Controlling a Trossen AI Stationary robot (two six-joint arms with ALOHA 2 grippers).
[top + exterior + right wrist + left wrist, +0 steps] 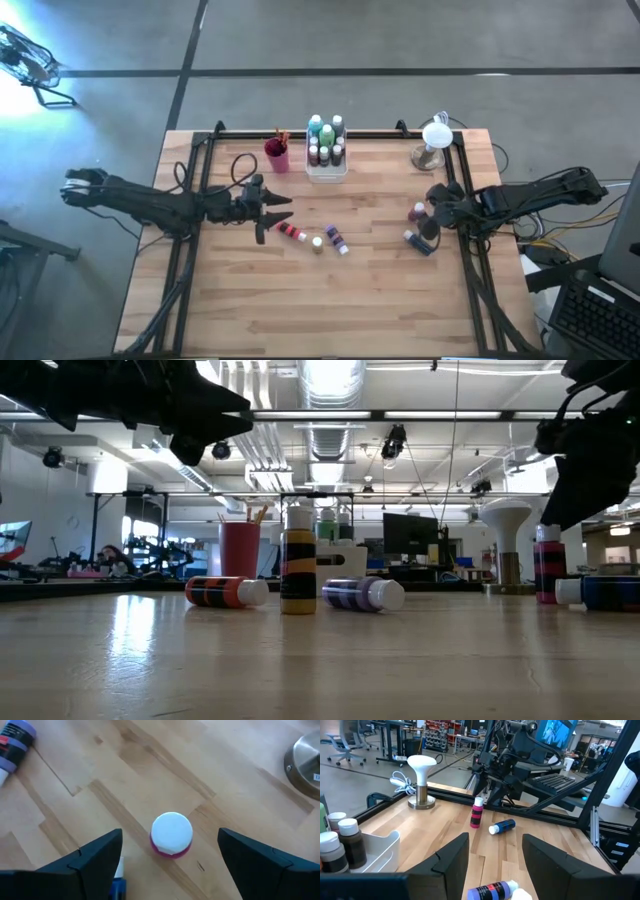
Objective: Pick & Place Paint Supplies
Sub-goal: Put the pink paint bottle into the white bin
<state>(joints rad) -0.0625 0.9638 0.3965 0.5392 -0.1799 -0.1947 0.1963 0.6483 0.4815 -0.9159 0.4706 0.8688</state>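
A: Where are the paint bottles?
B: Scattered mid-desk: red bottle (290, 231) lying flat, yellow bottle (317, 243) upright, purple bottle (337, 239) on its side. Toward the right edge, magenta bottle (418, 213) standing, blue bottle (418, 242) lying just beside it. More bottles upright in a white tray (327, 171) at the back, brushes (281, 136) in a magenta cup (276, 156) next to it.

A: And the end effectors?
B: Right end effector (170, 851) directly above the magenta bottle's white cap, fingers spread wide, nothing held. Left end effector (277, 214) raised just beside the red bottle, fingers apart, empty.
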